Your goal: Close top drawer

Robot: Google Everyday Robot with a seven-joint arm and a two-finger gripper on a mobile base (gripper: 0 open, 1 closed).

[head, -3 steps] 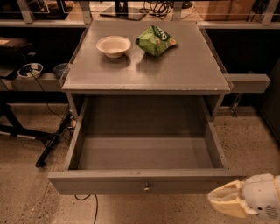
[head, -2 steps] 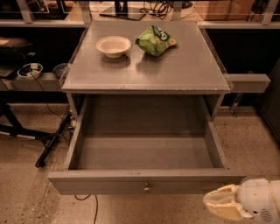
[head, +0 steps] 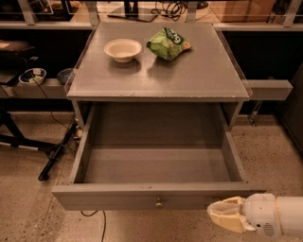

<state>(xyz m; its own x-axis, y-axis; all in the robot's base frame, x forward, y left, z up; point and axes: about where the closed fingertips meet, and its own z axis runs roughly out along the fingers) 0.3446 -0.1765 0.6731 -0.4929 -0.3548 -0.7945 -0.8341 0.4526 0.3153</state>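
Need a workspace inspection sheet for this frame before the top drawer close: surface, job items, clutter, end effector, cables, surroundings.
Surface: grey cabinet top, holds two items.
Job's things: top drawer pulled far out, nothing seen inside; knob at front centre.
Clutter: white bowl and green chip bag on the cabinet top, apart.
End effector: low right, by the drawer front's right end, right of the knob; contact cannot be told.
Cables: floor cable below the drawer's left; cable tangle behind the cabinet.
Surroundings: speckled floor; black stand legs at left.

Grey top drawer (head: pixel 113 200); cream end effector (head: pixel 213 213) lower right; green bag (head: pixel 168 43).
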